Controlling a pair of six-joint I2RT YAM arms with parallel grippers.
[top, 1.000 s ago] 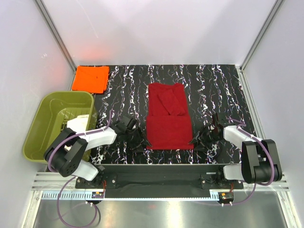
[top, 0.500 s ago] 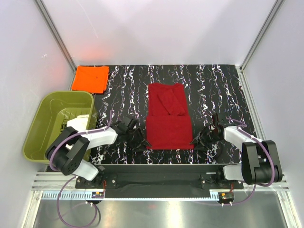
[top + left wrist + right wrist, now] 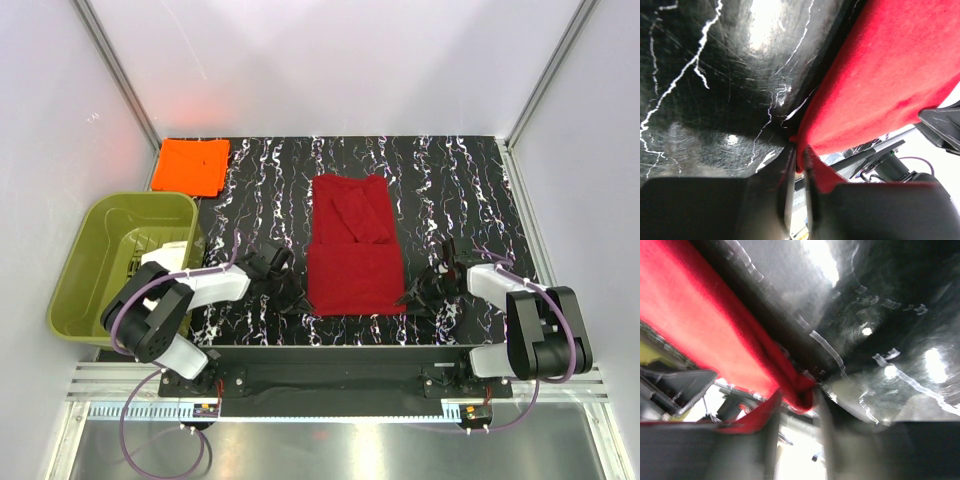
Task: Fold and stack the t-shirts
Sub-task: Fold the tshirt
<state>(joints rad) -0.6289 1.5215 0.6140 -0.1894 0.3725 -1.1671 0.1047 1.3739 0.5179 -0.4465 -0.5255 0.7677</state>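
Observation:
The dark red t-shirt [image 3: 355, 255] lies partly folded as a long strip in the middle of the black marbled table [image 3: 270, 190]. My left gripper [image 3: 295, 300] is low at its near left corner; in the left wrist view the left gripper [image 3: 799, 160] is shut on that corner of the red t-shirt [image 3: 880, 90]. My right gripper [image 3: 412, 297] is at the near right corner. In the right wrist view the right gripper [image 3: 797, 400] has its fingers still apart around the bunched hem of the red t-shirt [image 3: 705, 335]. The orange t-shirt [image 3: 190, 165] lies folded at the far left corner.
An olive-green tub [image 3: 100, 260] stands off the table's left edge, beside the left arm. White walls close the space at the back and both sides. The table's near edge runs just in front of both grippers.
The left gripper has closed onto the shirt's near left corner. The right gripper has edged inward onto the near right corner and narrowed a little. The shirt's near hem has shifted slightly.

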